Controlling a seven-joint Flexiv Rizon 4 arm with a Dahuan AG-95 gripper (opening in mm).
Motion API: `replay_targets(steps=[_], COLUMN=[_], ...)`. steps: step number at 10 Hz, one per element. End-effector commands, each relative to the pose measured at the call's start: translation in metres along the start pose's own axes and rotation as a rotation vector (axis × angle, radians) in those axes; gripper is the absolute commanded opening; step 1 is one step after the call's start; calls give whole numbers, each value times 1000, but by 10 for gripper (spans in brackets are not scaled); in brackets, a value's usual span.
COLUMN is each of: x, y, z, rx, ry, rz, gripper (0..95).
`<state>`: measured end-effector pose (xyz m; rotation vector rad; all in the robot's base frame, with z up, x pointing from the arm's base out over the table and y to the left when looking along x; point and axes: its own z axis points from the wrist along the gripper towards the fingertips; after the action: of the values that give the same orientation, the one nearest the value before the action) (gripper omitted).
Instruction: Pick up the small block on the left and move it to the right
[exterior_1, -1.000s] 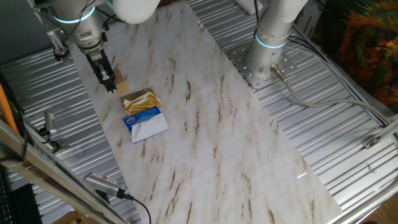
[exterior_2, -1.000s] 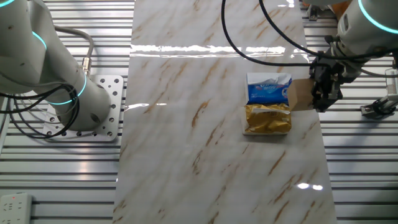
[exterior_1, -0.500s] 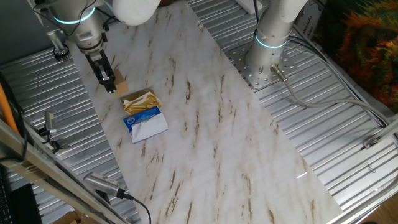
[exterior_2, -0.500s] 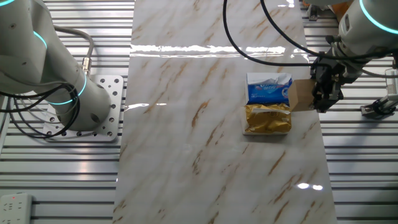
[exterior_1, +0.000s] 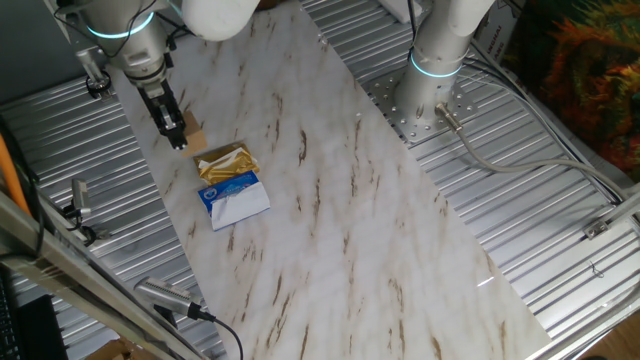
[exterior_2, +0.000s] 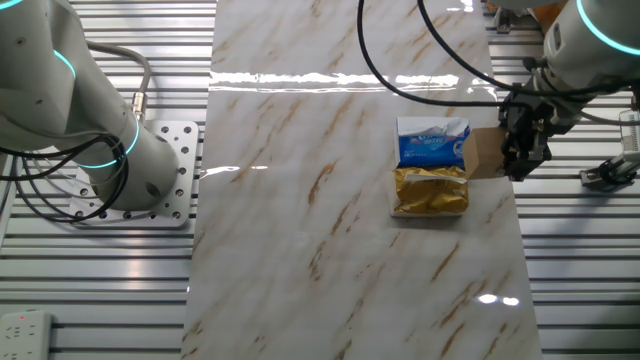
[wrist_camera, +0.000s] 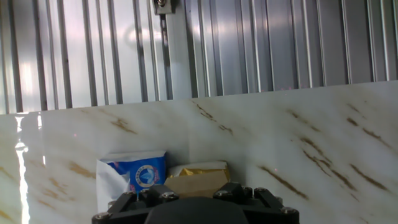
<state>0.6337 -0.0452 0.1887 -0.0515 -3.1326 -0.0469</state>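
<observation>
Small block (exterior_2: 484, 152) is being straddled by gripper (exterior_2: 522, 160); grip state cannot be told, nor whether the block is clear of the table. Gold packet (exterior_2: 430, 191) appears just beside it in the picture; whether it is any lower than the block cannot be told.

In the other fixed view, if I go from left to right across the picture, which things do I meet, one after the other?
Robot base → marble tabletop → gold foil packet → small block → hand. The blue-and-white packet overlaps the gold one in left-right position, so it has no separate place.

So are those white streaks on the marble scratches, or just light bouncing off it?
Just light: in the other fixed view a bright band of glare crosses the marble table; the hand view shows a glare streak at its left edge; one fixed view is evenly lit.
</observation>
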Motion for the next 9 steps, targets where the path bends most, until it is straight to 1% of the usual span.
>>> replay_targets(steps=[1, 2, 3, 4, 5, 6, 7, 8, 9], x=[0, 0, 0, 0, 0, 0, 0, 0, 0], y=[0, 0, 0, 0, 0, 0, 0, 0, 0], z=[0, 0, 0, 0, 0, 0, 0, 0, 0], rx=[2, 1, 2, -1, -17, -26, -41, -47, -62], ry=[-26, -44, -50, -54, -54, -52, -55, -58, -69], rz=[-73, -123, -159, -216, -291, -349, -393, -428, -474], gripper=[0, 0, 0, 0, 0, 0, 0, 0, 0])
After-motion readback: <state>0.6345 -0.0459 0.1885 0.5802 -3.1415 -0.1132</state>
